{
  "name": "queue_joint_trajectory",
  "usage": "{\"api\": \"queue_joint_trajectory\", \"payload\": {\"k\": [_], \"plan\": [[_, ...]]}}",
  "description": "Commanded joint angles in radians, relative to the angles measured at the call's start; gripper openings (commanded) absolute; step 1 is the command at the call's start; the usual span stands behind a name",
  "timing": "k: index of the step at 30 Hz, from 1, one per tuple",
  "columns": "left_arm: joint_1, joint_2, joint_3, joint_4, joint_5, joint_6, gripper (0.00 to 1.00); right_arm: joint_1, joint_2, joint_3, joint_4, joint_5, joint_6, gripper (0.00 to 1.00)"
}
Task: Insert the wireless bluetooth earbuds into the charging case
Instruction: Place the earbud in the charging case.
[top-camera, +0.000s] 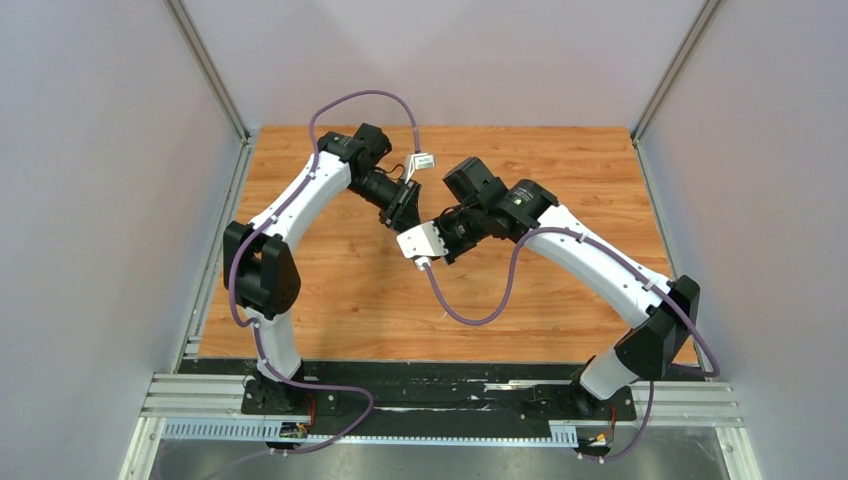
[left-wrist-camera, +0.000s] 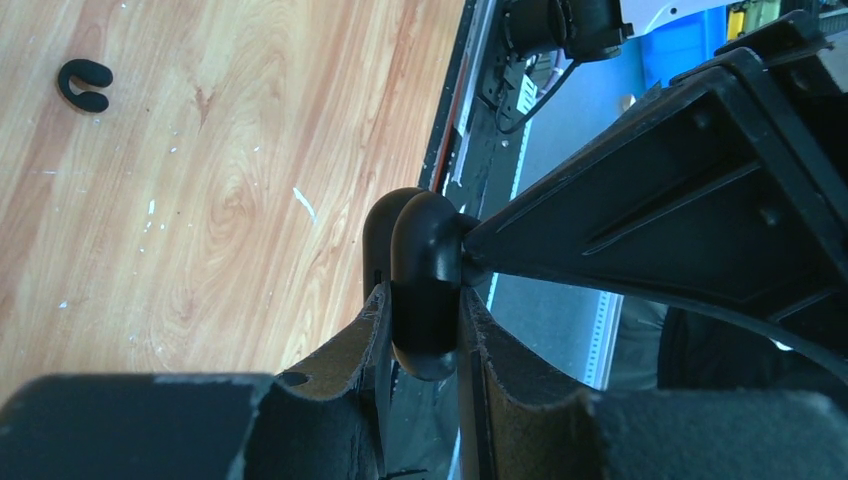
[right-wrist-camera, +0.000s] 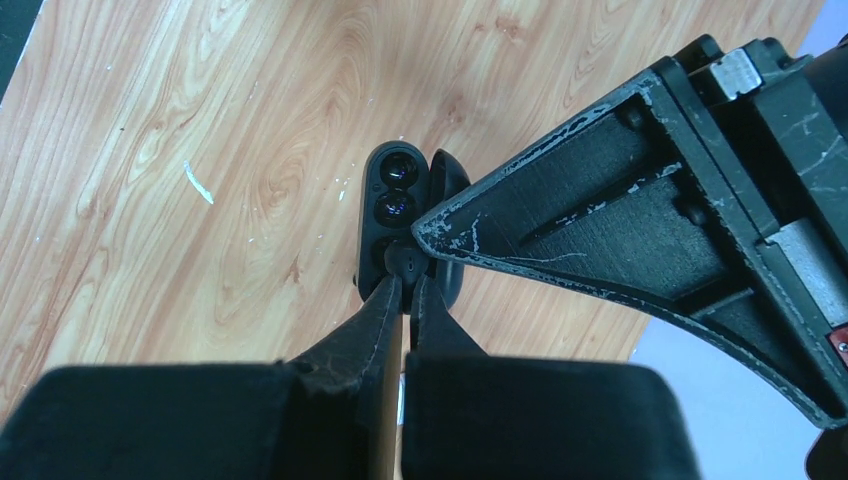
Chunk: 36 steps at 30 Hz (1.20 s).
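Pinches a black earbud (right-wrist-camera: 405, 260) between the tips of the right claw (right-wrist-camera: 404, 288), closed tight on it, right at the near end of the open black charging case (right-wrist-camera: 390, 195). Clamps that case across its narrow sides in the left claw (left-wrist-camera: 423, 300), shut on it and apparently lifted off the wooden surface (right-wrist-camera: 200, 120). Puts the earbud straight ahead of the right claw, touching or just over the nearest seat of the case; cannot tell which. Runs the case's long axis directly away from the right claw's tips, with two glossy hollows (right-wrist-camera: 395, 175) farther along the same line. Makes the right arm the nearer and the one to act, judging by this layout: a short push forward into the seat, then letting go, with the left claw merely steadying. Leaves a small white fleck (right-wrist-camera: 197, 182) on the surface, well off to the side.
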<state>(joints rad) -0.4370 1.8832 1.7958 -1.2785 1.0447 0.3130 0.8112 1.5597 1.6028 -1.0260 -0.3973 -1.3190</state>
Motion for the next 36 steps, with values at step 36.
{"api": "queue_joint_trajectory", "payload": {"k": [36], "plan": [[0.027,0.039,0.030,0.000,0.102,-0.051,0.00,0.023,0.039,0.035,-0.029,0.056,0.003,0.00]]}}
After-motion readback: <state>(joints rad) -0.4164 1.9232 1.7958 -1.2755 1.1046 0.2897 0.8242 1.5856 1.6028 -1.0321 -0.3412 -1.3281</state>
